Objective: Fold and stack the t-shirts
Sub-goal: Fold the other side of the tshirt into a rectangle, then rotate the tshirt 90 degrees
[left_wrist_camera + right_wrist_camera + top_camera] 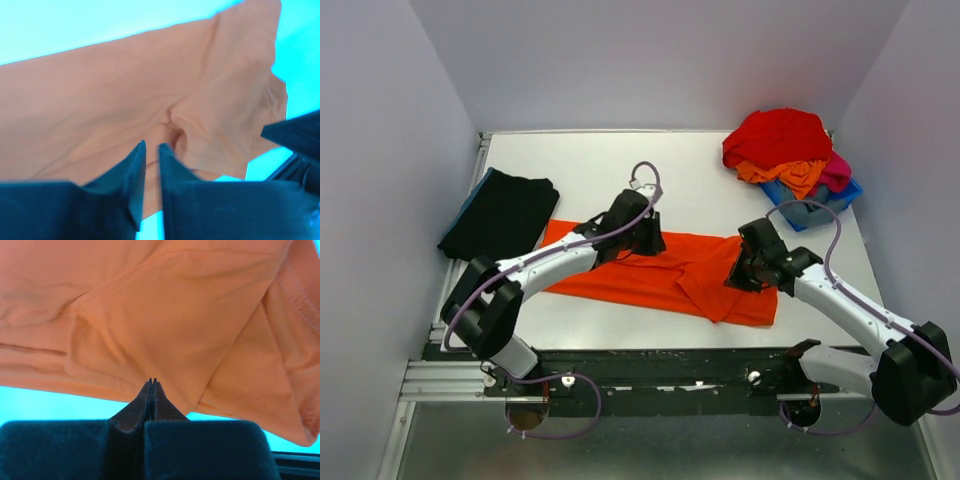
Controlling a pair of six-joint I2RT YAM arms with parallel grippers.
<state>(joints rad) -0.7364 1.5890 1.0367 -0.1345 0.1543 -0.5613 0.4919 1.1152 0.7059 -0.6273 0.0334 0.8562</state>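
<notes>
An orange t-shirt lies spread across the middle of the table, its right part folded over itself. My left gripper is over the shirt's far edge near the middle. In the left wrist view its jaws stand a narrow gap apart above a pucker in the shirt, with nothing between them. My right gripper is over the shirt's right part. In the right wrist view its jaws are pressed together at the edge of a folded flap of the shirt.
A folded black t-shirt lies at the far left. A heap of red, orange and pink shirts sits on a blue bin at the far right. White walls enclose the table on three sides.
</notes>
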